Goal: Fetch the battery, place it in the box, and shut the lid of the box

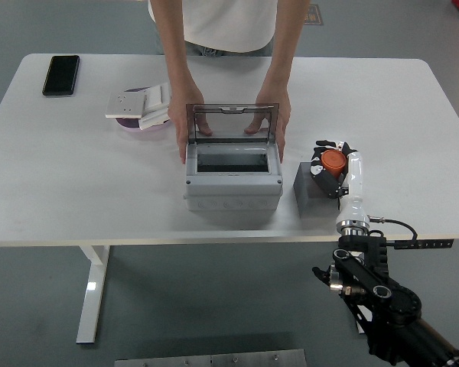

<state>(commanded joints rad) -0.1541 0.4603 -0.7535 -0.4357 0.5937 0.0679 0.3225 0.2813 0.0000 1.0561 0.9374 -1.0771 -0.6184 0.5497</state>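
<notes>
A black phone [61,74] lies near the far left corner of the white table [53,176]; to its right, a white socket plate [128,104] and another white panel [154,107] rest over a purple disc [128,122], well apart from the box. At the middle stands the grey box [233,183], its tinted clear lid [232,122] raised upright at the back and the dark inside open to view; a person at the far side steadies it, one hand [190,138] against the box's left side and the other hand [274,126] against its right, fingers showing through the lid. Just right of the box sits a dark grey block [312,191], near but not touching it; the right hand [330,164] is at the block's upper right edge, its black fingers curled around an orange, round-topped battery [333,159], which is held at the block and well outside the box; the white forearm [352,195] runs back over the table's near edge to the black arm [382,298] below.
</notes>
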